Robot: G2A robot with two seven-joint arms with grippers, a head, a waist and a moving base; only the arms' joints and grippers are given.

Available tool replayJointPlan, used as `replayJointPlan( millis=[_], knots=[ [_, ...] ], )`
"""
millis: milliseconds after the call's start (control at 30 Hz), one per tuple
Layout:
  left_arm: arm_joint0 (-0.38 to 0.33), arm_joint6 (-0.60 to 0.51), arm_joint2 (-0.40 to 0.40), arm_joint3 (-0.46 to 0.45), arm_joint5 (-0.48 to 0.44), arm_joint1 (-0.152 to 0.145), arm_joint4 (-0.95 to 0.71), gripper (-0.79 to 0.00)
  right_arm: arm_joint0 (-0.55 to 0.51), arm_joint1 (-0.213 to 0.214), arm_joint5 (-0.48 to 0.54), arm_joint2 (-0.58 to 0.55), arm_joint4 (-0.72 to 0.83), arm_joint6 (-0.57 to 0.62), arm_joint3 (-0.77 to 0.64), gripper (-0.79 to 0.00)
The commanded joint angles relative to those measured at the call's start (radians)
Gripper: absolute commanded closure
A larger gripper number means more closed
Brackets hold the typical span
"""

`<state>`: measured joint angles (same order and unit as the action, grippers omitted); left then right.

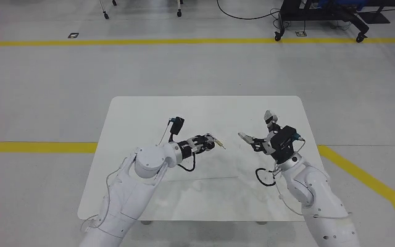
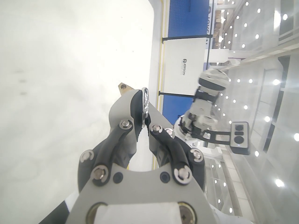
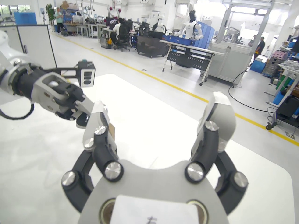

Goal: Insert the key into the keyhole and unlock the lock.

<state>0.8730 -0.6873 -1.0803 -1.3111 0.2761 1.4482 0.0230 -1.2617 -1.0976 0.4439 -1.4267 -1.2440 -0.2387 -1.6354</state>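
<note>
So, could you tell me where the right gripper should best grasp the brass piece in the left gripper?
Probably the free tip of the brass piece, the flat end with the hole, poking past the left gripper. The open right gripper faces it, so come from that side; the rest is clamped beside a silver ring.
</note>
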Motion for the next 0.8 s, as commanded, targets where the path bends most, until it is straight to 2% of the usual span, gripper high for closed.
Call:
replayJointPlan(
  millis=[0, 233, 300, 333, 567, 767],
  knots=[
    [-0.029, -0.002, 0.007, 0.065, 0.010, 0.002, 0.008, 0.000, -0.001, 0.000, -0.001, -0.002, 0.003, -0.002, -0.001, -0.785],
    [-0.106, -0.002, 0.041, 0.202, 0.029, 0.013, 0.012, 0.000, -0.001, 0.000, -0.001, -0.002, 0.003, -0.002, -0.001, -0.785],
    [-0.122, 0.007, 0.048, 0.236, 0.042, 0.016, 0.016, -0.560, -0.001, 0.000, -0.001, -0.002, 0.003, -0.002, -0.001, -0.785],
    [-0.127, 0.011, 0.051, 0.251, 0.044, 0.018, 0.016, -0.785, -0.001, 0.000, -0.001, -0.002, 0.003, -0.002, -0.001, -0.785],
    [-0.130, 0.000, 0.055, 0.286, 0.040, 0.021, -0.009, -0.785, -0.001, 0.000, -0.001, -0.002, 0.003, -0.002, -0.001, -0.785],
    [-0.034, -0.008, -0.040, 0.166, -0.038, -0.001, -0.102, -0.785, -0.001, 0.000, -0.001, -0.002, 0.003, -0.002, -0.001, -0.785]
  ],
)
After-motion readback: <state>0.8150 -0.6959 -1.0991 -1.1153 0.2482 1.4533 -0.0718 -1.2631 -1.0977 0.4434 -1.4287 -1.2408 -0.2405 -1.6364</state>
